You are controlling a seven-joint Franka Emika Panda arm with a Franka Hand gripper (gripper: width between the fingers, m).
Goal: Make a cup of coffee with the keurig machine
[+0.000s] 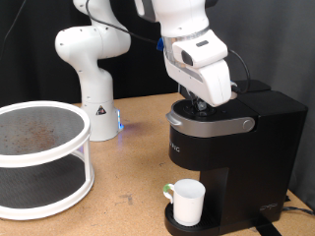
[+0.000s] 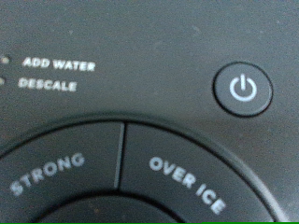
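While pressed low, pincer [image 1: 200, 101] atop keurig machine [image 1: 231, 147]; finger spread unclear; cup [image 1: 187, 202] below.

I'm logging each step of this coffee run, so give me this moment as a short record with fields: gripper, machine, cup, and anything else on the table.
gripper: gripper down at the top of the keurig machine; fingers hidden, nothing seen held
machine panel: wrist view shows the power button, ADD WATER and DESCALE labels, STRONG and OVER ICE buttons
cup: cup upright on the drip tray under the brew head, handle toward the exterior view's left
other: white two-tier round rack at the exterior view's left
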